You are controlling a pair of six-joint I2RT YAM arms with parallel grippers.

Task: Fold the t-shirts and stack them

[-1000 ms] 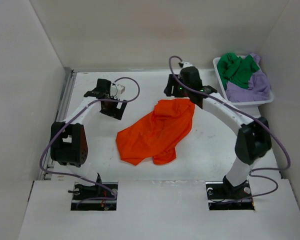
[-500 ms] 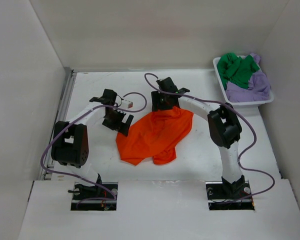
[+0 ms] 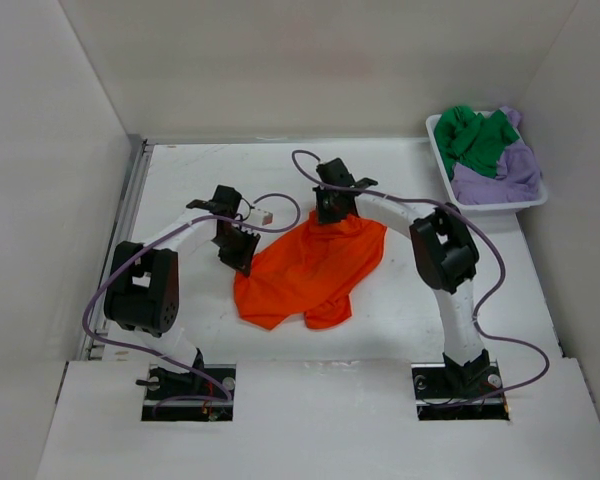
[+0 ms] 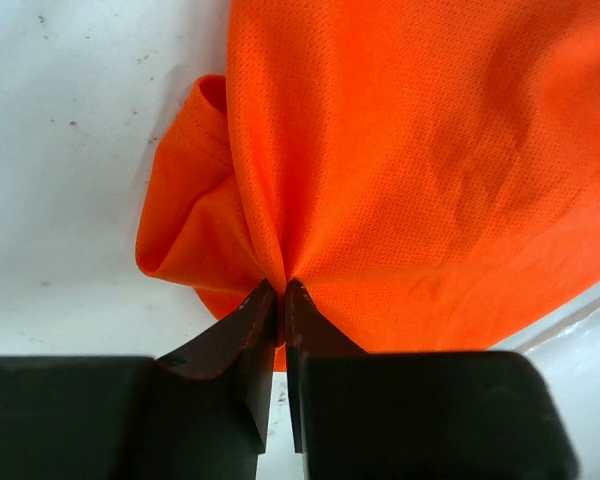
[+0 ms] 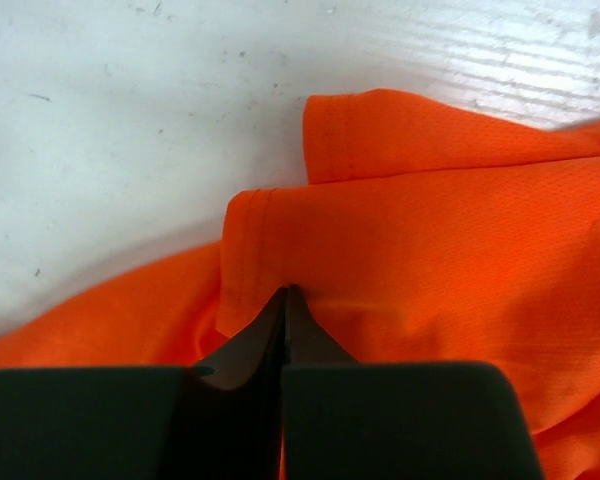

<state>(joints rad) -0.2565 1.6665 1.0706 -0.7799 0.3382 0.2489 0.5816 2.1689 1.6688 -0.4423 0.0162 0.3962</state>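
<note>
I see the orange t-shirt (image 3: 315, 268) lying crumpled mid-surface (image 3: 380, 310). The green t-shirt (image 3: 475, 140) and lavender t-shirt (image 3: 500, 178) are heaped in the white basket (image 3: 495, 207) at far right. My left end effector (image 4: 280, 290) is pinched on a gathered bunch at the orange shirt's left edge. My right end effector (image 5: 285, 292) is closed on a hemmed edge at its far side. Both bites look thin, so the cloth may slip on lifting. The left may have caught several layers, which would stop the shirt spreading flat.

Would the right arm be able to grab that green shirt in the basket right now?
Probably not yet: the right gripper is shut on the orange shirt. The green shirt lies uncovered in the basket toward that arm's side, so after letting go, likely yes.
</note>
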